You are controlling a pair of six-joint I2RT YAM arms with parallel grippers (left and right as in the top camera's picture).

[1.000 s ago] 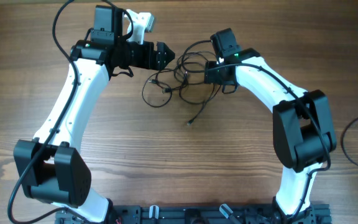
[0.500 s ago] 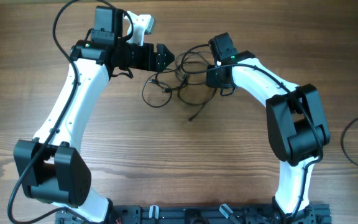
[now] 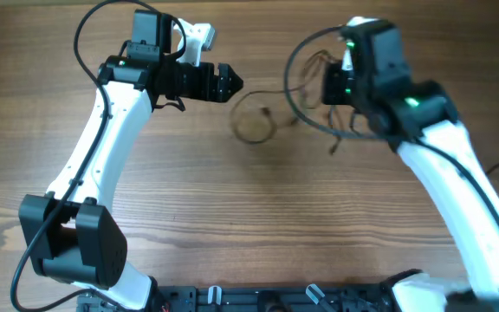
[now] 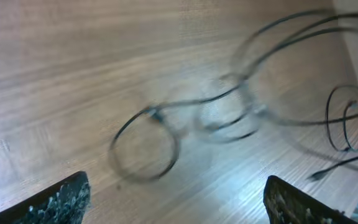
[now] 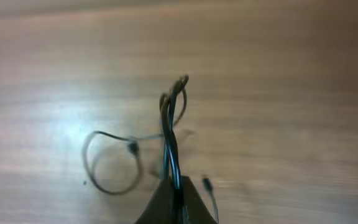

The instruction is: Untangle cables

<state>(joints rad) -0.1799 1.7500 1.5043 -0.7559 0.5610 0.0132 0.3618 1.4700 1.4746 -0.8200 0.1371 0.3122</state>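
Above the brown wood-grain surface (image 3: 232, 217), the left arm's black two-finger gripper (image 3: 230, 84) hovers with its jaws spread wide, grasping nothing. Just right of it, the thin black cables (image 3: 251, 126) show as a blurred loop low over the surface, with strands rising rightward. The right arm's black gripper (image 5: 175, 198) is clenched on those strands, which stand up in a bunch from its closed fingertips, one tiny plug end beside them.
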